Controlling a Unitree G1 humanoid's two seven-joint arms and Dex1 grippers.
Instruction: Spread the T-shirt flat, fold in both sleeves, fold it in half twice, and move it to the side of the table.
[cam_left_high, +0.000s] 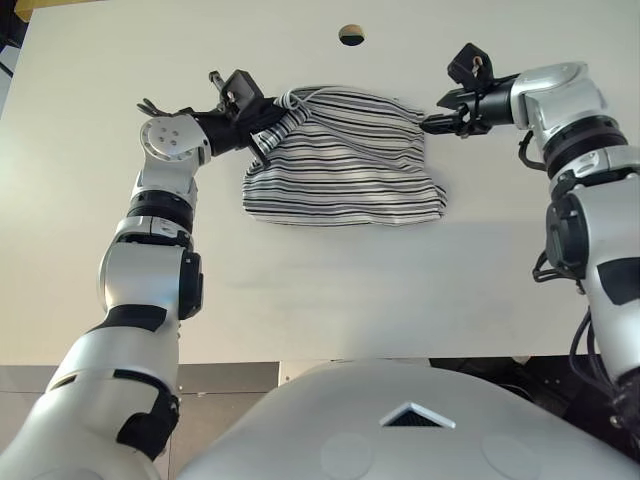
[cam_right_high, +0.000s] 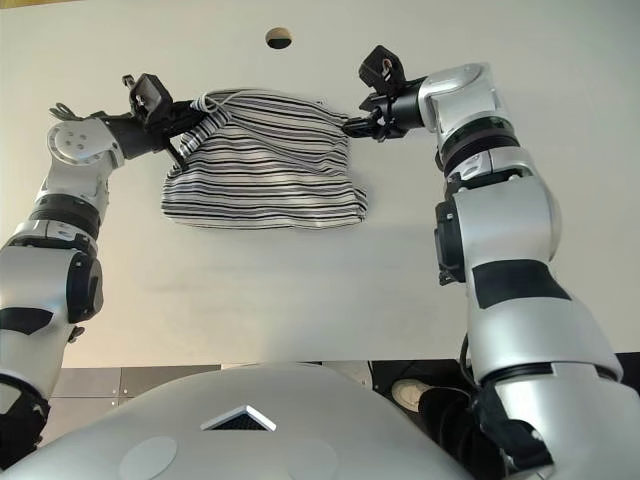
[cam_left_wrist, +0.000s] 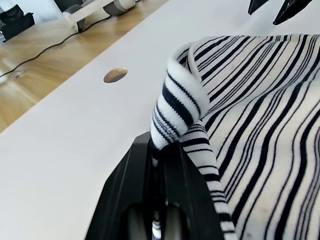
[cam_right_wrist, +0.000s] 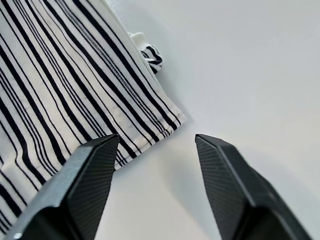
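While the left gripper (cam_left_wrist: 165, 150) is clamped tight on a bunched fold of the T-shirt (cam_left_high: 345, 165), the right gripper (cam_right_wrist: 157, 145) stands wide apart at the shirt's opposite far corner, holding nothing. Right fingers (cam_right_wrist: 95, 170) are dark, wedge-shaped, with ribbed pads; one overlaps the hemmed edge, the other sits over bare table; contact cannot be told. Left fingers are smooth black, with fabric pinched between them and rising in a soft loop above the tips. Shirt is white knit with thin black stripes, in a rumpled, roughly rectangular heap on the far middle of the table (cam_left_high: 300, 290). Its far left corner is pulled up toward the left gripper, and its near edge lies on the surface. Table is matte white, smooth and flat. A round hole (cam_left_high: 351, 35) with a brown centre sits in the tabletop just beyond the shirt. Past the far edge is a light wooden floor (cam_left_wrist: 40, 55) with dark cables (cam_left_wrist: 50, 46) running across it.
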